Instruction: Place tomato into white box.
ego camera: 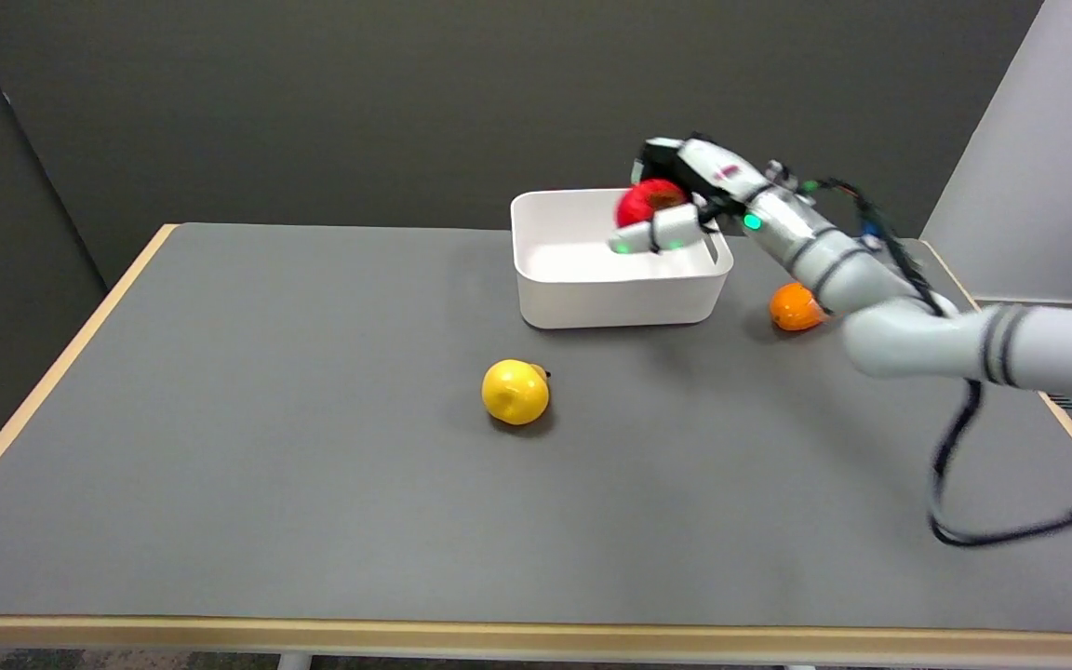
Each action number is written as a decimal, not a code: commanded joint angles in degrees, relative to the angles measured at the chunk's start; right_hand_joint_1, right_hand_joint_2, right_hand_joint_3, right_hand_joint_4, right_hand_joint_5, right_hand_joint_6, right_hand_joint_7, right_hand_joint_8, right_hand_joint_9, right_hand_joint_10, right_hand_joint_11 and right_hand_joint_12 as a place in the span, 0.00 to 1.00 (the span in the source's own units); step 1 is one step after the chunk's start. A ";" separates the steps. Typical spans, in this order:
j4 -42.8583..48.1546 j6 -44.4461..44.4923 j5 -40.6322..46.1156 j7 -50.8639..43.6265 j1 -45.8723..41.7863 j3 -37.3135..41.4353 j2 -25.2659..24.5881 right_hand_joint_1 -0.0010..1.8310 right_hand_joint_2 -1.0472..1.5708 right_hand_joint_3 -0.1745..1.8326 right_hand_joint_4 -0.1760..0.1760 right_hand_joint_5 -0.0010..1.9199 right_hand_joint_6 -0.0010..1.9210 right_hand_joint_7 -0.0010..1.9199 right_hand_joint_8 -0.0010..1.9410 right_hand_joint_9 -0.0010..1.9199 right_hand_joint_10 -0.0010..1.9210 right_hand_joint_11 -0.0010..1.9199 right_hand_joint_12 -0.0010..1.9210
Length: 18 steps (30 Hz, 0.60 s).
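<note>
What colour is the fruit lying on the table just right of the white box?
Orange, seen in the head view, partly behind the right arm.

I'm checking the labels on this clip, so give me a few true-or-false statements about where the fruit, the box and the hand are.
1. The right hand holds the round red tomato over the white plastic box. True.
2. The yellow round fruit lies inside the box. False: it sits on the grey table, in front of the box.
3. The orange round fruit lies on the table right of the box. True.
4. The tomato rests on the table. False: the fingers hold it up.
</note>
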 commanded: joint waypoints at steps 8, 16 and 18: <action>31.83 -8.72 -3.62 3.73 16.70 -16.84 -26.40 0.61 0.91 0.14 0.00 0.26 0.88 0.29 0.87 0.37 0.89 0.37 0.97; 36.97 -10.37 -2.57 0.43 13.93 -15.26 -26.64 0.61 0.90 0.14 0.00 0.27 0.87 0.29 0.87 0.37 0.88 0.36 0.93; 37.46 -10.63 -1.47 0.35 13.49 -15.26 -26.27 0.61 0.90 0.14 0.00 0.27 0.87 0.29 0.87 0.37 0.88 0.36 0.92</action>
